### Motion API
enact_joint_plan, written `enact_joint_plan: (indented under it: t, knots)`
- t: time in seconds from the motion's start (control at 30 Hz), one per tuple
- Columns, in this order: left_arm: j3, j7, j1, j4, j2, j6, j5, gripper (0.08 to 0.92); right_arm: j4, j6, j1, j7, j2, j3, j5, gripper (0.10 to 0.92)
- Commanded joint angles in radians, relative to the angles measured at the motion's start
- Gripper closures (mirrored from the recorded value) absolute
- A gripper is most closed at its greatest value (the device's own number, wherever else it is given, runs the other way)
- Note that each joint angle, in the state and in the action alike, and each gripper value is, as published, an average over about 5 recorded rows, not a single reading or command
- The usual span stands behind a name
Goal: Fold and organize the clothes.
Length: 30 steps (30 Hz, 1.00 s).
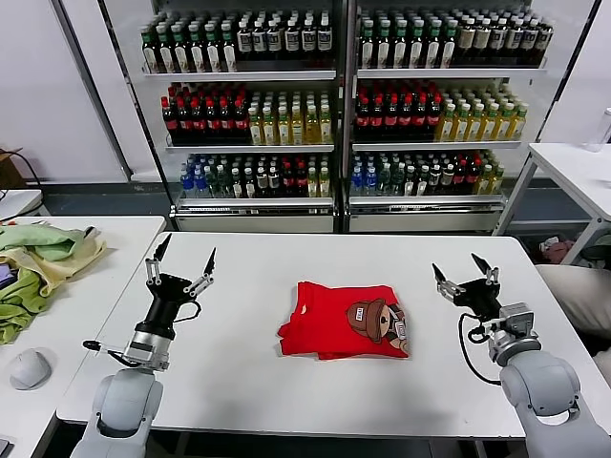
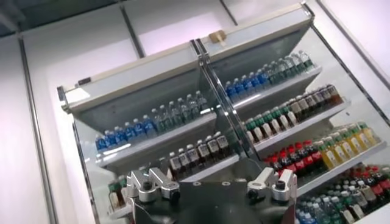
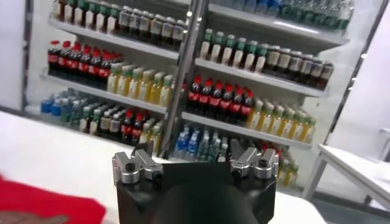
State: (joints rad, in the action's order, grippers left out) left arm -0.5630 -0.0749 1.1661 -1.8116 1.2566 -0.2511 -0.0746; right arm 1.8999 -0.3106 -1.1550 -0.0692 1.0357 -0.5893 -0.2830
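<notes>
A bright red T-shirt point(image 1: 336, 320) lies folded at the middle of the white table point(image 1: 239, 382), with a brown cartoon character print facing up. More red fabric edges show beneath it. My left gripper point(image 1: 184, 252) is raised over the table's left part, open, fingers pointing up, holding nothing. My right gripper point(image 1: 463, 267) is raised to the right of the shirt, open and empty. In the right wrist view a strip of the red shirt point(image 3: 49, 207) shows low down. The left wrist view faces the drinks shelves only.
Behind the table stands a glass cooler point(image 1: 344, 114) full of bottles. A side table on the left carries pale green and yellow cloths point(image 1: 38, 262) and a grey mouse point(image 1: 29, 367). Another white table point(image 1: 573, 172) stands at the far right.
</notes>
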Motion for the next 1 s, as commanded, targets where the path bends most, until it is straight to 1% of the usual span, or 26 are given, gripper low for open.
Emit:
enact_joint_plan:
  t: [0.03, 0.13, 0.27, 0.3, 0.37, 0.5, 0.57, 0.63, 0.8, 1.0]
  knots:
    - [-0.017, -0.01, -0.013, 0.093, 0.028, -0.132, -0.2, 0.177, -0.063, 0.032, 0.03, 0.012, 0.009, -0.027, 0.038, 0.203]
    - [-0.038, 0.0, -0.02, 0.115, 0.038, -0.176, -0.295, 0.177, -0.051, 0.021, 0.027, 0.022, 0.011, -0.034, 0.07, 0.203]
    - [-0.039, 0.033, -0.029, 0.106, 0.044, -0.18, -0.343, 0.177, -0.069, 0.101, 0.034, 0.02, 0.021, -0.036, 0.191, 0.203]
    - [-0.036, 0.027, -0.034, 0.102, 0.044, -0.173, -0.321, 0.177, -0.073, 0.121, 0.036, 0.023, 0.025, -0.035, 0.21, 0.203]
    - [-0.022, 0.003, -0.042, 0.087, 0.041, -0.139, -0.219, 0.177, -0.078, 0.15, 0.042, 0.035, 0.035, -0.03, 0.224, 0.203]
    - [0.004, -0.135, -0.037, 0.041, 0.033, 0.056, 0.142, 0.177, -0.094, 0.183, 0.055, 0.062, 0.056, -0.018, 0.231, 0.203]
    - [0.003, -0.182, -0.038, 0.042, 0.042, 0.107, 0.235, 0.177, -0.108, 0.199, 0.057, 0.07, 0.063, -0.013, 0.246, 0.203]
    - [0.007, -0.165, -0.04, 0.045, 0.052, 0.105, 0.24, 0.177, -0.124, 0.21, 0.057, 0.073, 0.066, -0.011, 0.266, 0.203]
    - [0.019, -0.066, -0.028, 0.006, 0.055, 0.147, 0.222, 0.177, -0.163, 0.197, 0.038, 0.057, 0.058, -0.016, 0.298, 0.203]
    - [0.02, -0.026, -0.005, -0.023, 0.042, 0.152, 0.159, 0.177, -0.166, 0.19, 0.037, 0.065, 0.06, -0.018, 0.291, 0.203]
